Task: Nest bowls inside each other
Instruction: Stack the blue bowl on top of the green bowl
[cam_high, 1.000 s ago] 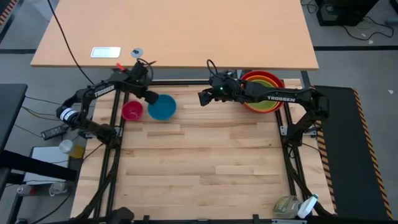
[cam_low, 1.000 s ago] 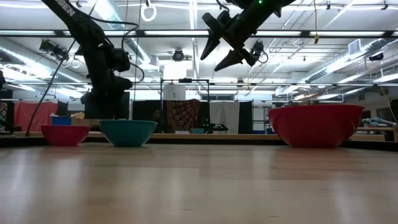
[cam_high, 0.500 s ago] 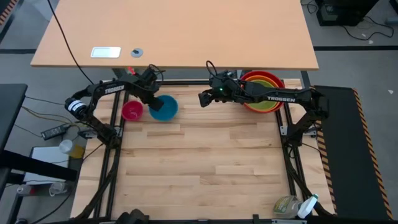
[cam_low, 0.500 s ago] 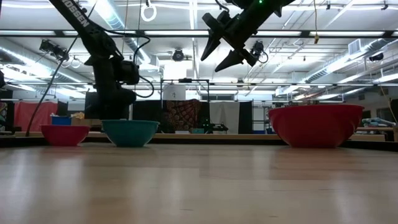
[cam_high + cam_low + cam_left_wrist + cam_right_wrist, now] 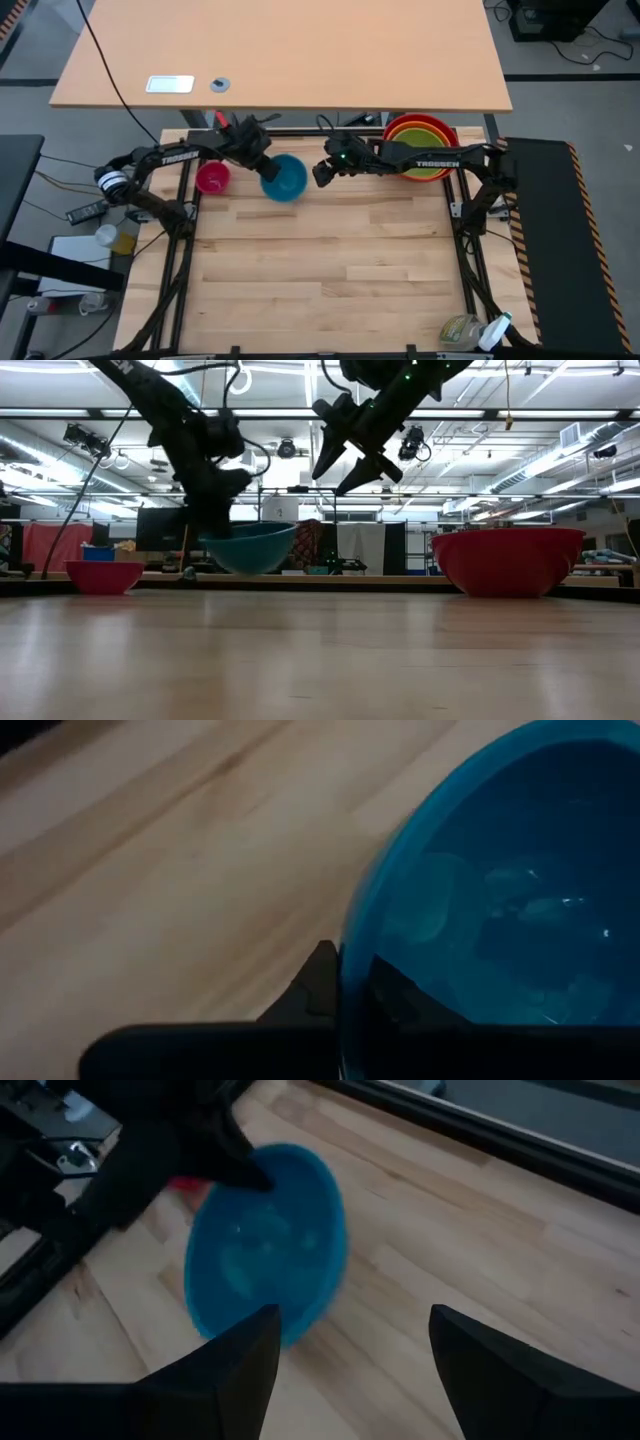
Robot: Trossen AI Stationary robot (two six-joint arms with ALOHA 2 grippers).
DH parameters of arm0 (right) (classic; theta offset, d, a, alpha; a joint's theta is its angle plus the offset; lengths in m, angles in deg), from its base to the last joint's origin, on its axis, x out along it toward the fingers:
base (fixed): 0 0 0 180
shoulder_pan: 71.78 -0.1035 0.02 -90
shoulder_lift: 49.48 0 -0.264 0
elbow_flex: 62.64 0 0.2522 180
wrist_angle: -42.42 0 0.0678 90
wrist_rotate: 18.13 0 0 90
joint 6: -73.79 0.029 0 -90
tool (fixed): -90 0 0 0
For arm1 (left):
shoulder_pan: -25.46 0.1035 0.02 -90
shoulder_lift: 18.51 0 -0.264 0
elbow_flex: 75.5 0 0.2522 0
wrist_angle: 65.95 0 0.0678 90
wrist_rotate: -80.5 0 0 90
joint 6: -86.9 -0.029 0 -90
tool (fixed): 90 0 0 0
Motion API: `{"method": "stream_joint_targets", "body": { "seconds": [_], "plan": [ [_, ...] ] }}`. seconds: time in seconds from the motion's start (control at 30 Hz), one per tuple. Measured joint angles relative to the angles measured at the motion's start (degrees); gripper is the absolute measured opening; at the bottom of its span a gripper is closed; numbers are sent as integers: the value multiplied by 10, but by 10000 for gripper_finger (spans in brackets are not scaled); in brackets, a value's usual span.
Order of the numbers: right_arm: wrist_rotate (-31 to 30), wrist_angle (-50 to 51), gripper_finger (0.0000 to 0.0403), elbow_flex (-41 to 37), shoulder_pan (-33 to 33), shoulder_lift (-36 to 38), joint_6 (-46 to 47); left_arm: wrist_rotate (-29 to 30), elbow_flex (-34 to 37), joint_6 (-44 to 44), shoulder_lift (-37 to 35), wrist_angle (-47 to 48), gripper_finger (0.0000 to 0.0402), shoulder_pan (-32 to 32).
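The blue bowl (image 5: 285,178) hangs tilted just above the table's far left part, with my left gripper (image 5: 262,163) shut on its rim. The small pink bowl (image 5: 212,178) stands on its base to the left of it. At the far right the red bowl (image 5: 402,126) stands on its base with the orange bowl (image 5: 443,131) and the green bowl (image 5: 428,160) nested inside. My right gripper (image 5: 320,172) hovers open just right of the blue bowl, well above the table in the low view (image 5: 335,465), with nothing between its fingers. My left gripper pinches the blue bowl's rim (image 5: 345,990) at its far-left side, one finger outside (image 5: 318,982) and one inside the bowl. The fingers slant down from the table's far left. The bowl (image 5: 250,548) is lifted clear of the table and tilted.
Bare wood (image 5: 320,260) fills the middle and near part of the table. A spray bottle (image 5: 472,332) lies at the near right corner. A tan tabletop (image 5: 290,50) lies beyond the far edge.
My left gripper has shut on the blue bowl's rim and swung toward the table's right, carrying the bowl up off the table and away from the pink bowl; the bowl now hangs tilted. My right gripper has dipped slightly toward the blue bowl, staying open.
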Motion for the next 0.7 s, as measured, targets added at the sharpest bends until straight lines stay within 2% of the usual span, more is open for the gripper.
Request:
{"method": "stream_joint_targets", "body": {
  "seconds": [0.2, 0.43, 0.7],
  "plan": [
    [-6, -2, 243, 0, 0, -17, -24, -1, 0, 62, 10, -47, 9, -58],
    [4, -2, 235, 0, -4, -27, -26, -3, 0, 141, 11, -117, 9, -68],
    [-73, 28, 221, 0, -6, -27, -32, -5, 0, 216, 11, -180, 17, -80]
  ]
}}
